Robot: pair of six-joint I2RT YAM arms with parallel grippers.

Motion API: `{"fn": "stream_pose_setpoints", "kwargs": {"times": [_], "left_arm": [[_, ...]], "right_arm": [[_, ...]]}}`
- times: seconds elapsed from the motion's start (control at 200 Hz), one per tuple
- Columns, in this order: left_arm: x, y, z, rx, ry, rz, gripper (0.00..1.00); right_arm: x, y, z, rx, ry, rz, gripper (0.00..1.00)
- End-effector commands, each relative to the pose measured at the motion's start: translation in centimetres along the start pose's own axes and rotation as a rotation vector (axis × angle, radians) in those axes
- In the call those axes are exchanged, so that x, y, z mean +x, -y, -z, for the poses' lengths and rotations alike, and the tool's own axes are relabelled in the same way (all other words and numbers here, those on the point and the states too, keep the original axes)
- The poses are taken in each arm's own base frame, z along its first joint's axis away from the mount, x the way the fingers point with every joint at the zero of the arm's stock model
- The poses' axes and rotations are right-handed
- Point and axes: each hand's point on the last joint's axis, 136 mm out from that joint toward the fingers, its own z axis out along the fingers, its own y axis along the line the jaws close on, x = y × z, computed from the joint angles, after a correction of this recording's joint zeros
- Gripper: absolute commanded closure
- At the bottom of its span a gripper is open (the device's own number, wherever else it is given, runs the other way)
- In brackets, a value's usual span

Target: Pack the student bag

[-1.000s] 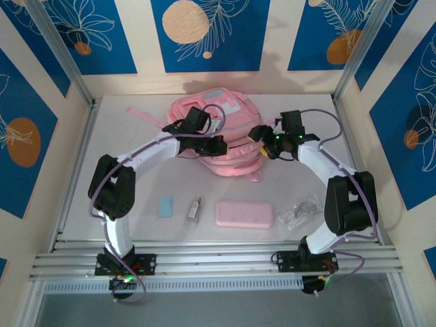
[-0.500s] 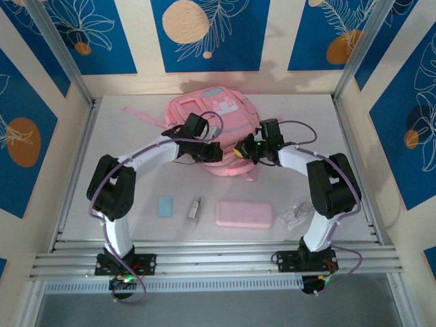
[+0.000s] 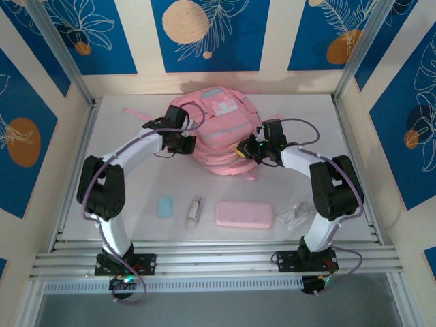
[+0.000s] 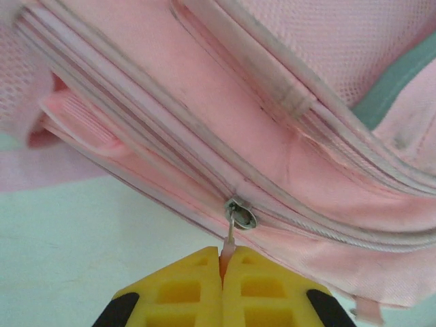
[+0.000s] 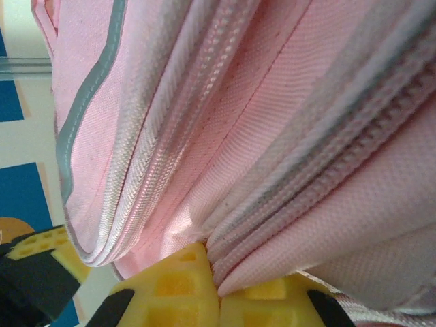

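Over on the left, the left tool (image 4: 223,264) has its yellow pads pressed together on the thin pink zip pull (image 4: 229,240). That arm has just swung out toward the bag's left flank, where a moment ago it sat nearer the middle. To my eye it is dragging the slider (image 4: 242,216) along its track to open a pocket, though I can't tell how far the zip has parted.

The student bag (image 3: 218,119) lies at the back middle of the table (image 3: 122,177), white patch up.

At the bag's right edge, the right tool (image 5: 216,276) stood apart a second ago and has now clamped on a fold of pink fabric beside a zip seam. That reads as an anchor: one side steadies the bag while the other pulls.

Nothing looks packed yet. The blue card (image 3: 165,206), the pink pencil case (image 3: 244,214) and a crumpled clear wrapper (image 3: 298,213) wait along the near side.
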Motion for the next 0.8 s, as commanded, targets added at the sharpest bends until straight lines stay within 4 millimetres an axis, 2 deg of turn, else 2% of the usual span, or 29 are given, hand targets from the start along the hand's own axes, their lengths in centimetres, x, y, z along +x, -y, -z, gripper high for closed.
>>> {"fn": "stream_pose_setpoints", "kwargs": {"times": [0.0, 0.1, 0.2, 0.41, 0.465, 0.535, 0.585, 0.66, 0.74, 0.795], "left_arm": [[-1.8, -8.1, 2.8, -0.349, 0.055, 0.024, 1.00], [-3.4, -8.6, 3.0, -0.378, 0.131, 0.026, 1.00], [-4.0, -9.3, 2.9, -0.406, 0.198, 0.024, 0.97], [-4.6, -8.4, 2.3, -0.336, 0.304, 0.033, 0.93], [-4.4, -7.9, 2.2, -0.296, 0.311, 0.051, 0.81], [-4.1, -7.0, 2.4, -0.237, 0.316, 0.077, 0.56], [-3.8, -6.4, 2.7, -0.197, 0.316, 0.100, 0.38], [-3.4, -5.3, 3.3, -0.133, 0.319, 0.126, 0.23], [-3.1, -4.2, 4.1, -0.062, 0.331, 0.154, 0.01], [-3.0, -3.3, 4.5, -0.008, 0.343, 0.166, 0.00]], "right_arm": [[-3.6, 2.4, 1.6, 0.123, 0.126, 0.029, 1.00], [-3.6, 1.6, 1.5, 0.117, 0.105, 0.064, 1.00], [-3.2, 0.5, 1.4, 0.108, 0.078, 0.100, 1.00], [0.0, -3.4, 0.5, 0.031, -0.047, 0.205, 1.00], [0.8, -3.8, 0.5, 0.027, -0.075, 0.214, 0.91], [1.7, -3.9, 1.0, 0.046, -0.103, 0.202, 0.68], [2.5, -3.7, 1.5, 0.065, -0.121, 0.181, 0.56], [3.9, -3.3, 2.5, 0.103, -0.141, 0.156, 0.39], [5.5, -2.5, 3.8, 0.179, -0.153, 0.152, 0.28], [7.0, -1.9, 4.5, 0.233, -0.171, 0.157, 0.23]]}}
